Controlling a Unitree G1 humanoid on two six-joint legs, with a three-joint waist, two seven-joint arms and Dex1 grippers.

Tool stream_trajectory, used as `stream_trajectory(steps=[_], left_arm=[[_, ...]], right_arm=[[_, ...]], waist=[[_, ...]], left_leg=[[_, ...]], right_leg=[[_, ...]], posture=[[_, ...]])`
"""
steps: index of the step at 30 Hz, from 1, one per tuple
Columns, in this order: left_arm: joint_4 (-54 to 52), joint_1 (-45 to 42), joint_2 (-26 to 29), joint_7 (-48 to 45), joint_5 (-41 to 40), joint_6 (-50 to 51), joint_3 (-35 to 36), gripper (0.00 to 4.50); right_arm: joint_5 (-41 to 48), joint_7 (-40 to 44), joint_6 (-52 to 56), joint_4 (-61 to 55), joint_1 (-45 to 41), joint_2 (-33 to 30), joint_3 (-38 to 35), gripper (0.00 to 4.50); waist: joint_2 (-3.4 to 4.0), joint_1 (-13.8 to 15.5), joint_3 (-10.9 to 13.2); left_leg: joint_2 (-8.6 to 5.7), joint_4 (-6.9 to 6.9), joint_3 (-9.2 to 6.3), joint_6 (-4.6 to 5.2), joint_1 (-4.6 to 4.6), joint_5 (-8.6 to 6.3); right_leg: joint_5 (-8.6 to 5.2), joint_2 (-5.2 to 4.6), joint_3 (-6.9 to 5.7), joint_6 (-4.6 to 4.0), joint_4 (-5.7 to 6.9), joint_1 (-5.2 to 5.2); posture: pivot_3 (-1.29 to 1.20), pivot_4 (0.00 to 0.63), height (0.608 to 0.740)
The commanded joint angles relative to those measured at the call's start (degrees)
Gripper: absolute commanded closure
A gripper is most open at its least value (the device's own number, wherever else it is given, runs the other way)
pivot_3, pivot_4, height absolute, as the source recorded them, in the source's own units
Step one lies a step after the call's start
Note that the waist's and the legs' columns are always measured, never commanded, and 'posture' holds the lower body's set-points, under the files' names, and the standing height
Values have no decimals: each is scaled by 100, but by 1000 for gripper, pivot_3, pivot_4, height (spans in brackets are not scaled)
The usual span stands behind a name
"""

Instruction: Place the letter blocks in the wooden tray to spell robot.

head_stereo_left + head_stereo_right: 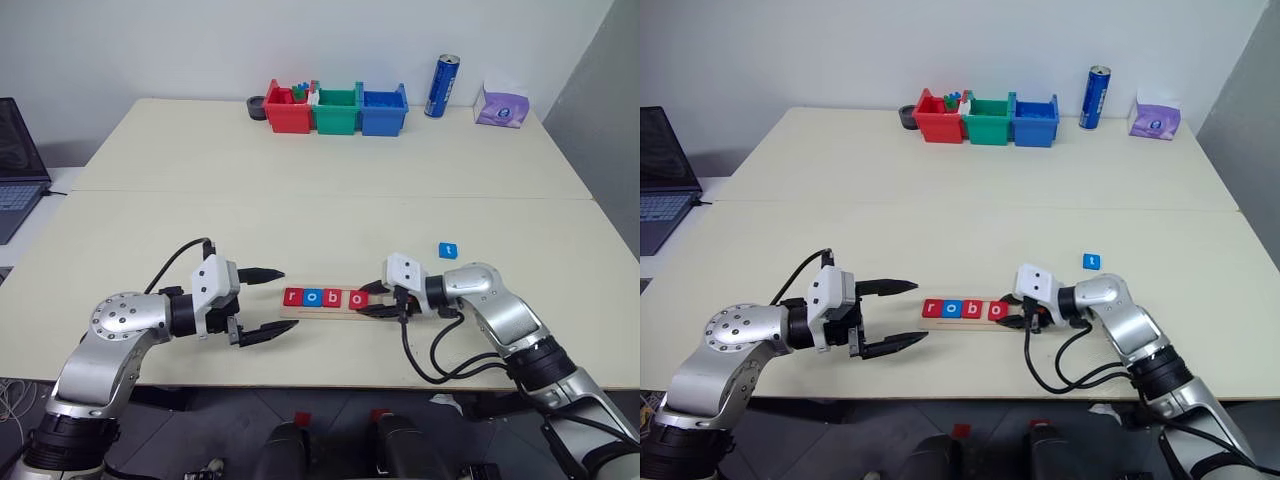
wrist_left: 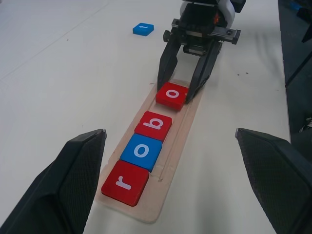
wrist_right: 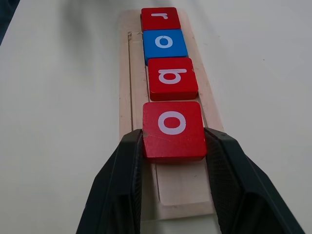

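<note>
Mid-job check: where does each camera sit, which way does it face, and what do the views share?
Head eyes: look forward and down over the table; both arms show.
Left wrist: looks along the tray at the right gripper; own open left gripper below.
Right wrist: looks along the tray; fingers clamp the red o.
Shared: r-o-b-o row.

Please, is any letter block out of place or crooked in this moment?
Yes. The blue t block lies on the table, outside the wooden tray. The second o block, between the right gripper's fingers, looks slightly askew to the r, o, b row.
</note>
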Motion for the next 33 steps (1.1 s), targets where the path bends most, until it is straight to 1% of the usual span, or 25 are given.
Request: stream_trajectory(steps=[1, 9, 11, 13, 17, 18, 21, 26, 27, 29, 33], left_arm=[[-179, -88, 31, -3, -117, 11, 63, 0], [-196, -139, 24, -1, -111, 47, 41, 0], [-198, -136, 30, -4, -111, 50, 47, 0], [-192, -142, 37, -6, -110, 57, 55, 0], [-188, -166, 33, -1, -101, 86, 54, 0], [-190, -169, 30, 1, -99, 93, 50, 0], [-199, -171, 32, -3, -102, 104, 50, 0], [-170, -204, 37, -25, -110, 114, 51, 0], [-159, -215, 37, -30, -110, 114, 49, 0], [-124, -261, 23, -36, -98, 113, 22, 0], [-95, -312, 4, -47, -86, 110, -13, 0]], right_arm=[[-53, 62, -163, 22, -197, 54, -34, 3052], [-34, 157, -183, 68, -210, 52, -46, 3052], [-1, 193, -130, 27, -195, 39, -67, 2332], [44, 210, -60, -3, -205, 40, -109, 1763], [153, 181, 94, -12, -298, 66, -241, 274], [177, 175, 129, -23, -317, 60, -273, 24], [268, 183, 281, -137, -366, -9, -424, 24], [370, 277, 362, -280, -218, -330, -673, 24], [375, 299, 341, -285, -168, -379, -694, 408], [289, 345, 136, -257, -2, -485, -640, 956], [196, 263, -39, -213, 144, -447, -557, 2424]], waist=[[0, 0, 0], [0, 1, 0], [0, 0, 0], [0, 1, 0], [0, 0, 0], [0, 0, 0], [0, 1, 0], [0, 5, 0], [0, 6, 0], [0, 6, 0], [0, -2, 0]], left_leg=[[0, 0, 0, 0, 0, 0], [0, 0, 0, 0, 0, 0], [1, 0, 0, 0, 0, 0], [0, 0, 0, 0, 0, 0], [1, 0, 0, 0, 0, 0], [0, 0, -1, 0, 0, 0], [0, 0, 0, 0, 0, 0], [0, 0, 0, 0, -1, 0], [0, 0, 0, 0, -1, 0], [0, 0, 0, 0, -1, 0], [-2, 0, 2, 0, 0, 0]], right_leg=[[0, 0, 0, 0, 0, 0], [1, 0, 0, -1, 0, 0], [1, 0, 0, -1, 0, 0], [1, 0, 0, -1, 0, 0], [1, 0, 0, -2, 0, 0], [1, 0, 0, -2, 0, 0], [1, 0, 0, -2, 0, 0], [1, -1, 0, -2, 0, 0], [1, -1, 1, -2, 0, 0], [1, -1, 0, -2, -1, 0], [1, 0, 2, -1, -1, 0]], posture=[[0, 150, 740], [0, 150, 740], [0, 150, 740], [0, 150, 740], [0, 150, 740], [0, 150, 740], [0, 150, 740], [0, 150, 740], [0, 150, 740], [0, 150, 740], [0, 150, 740]])
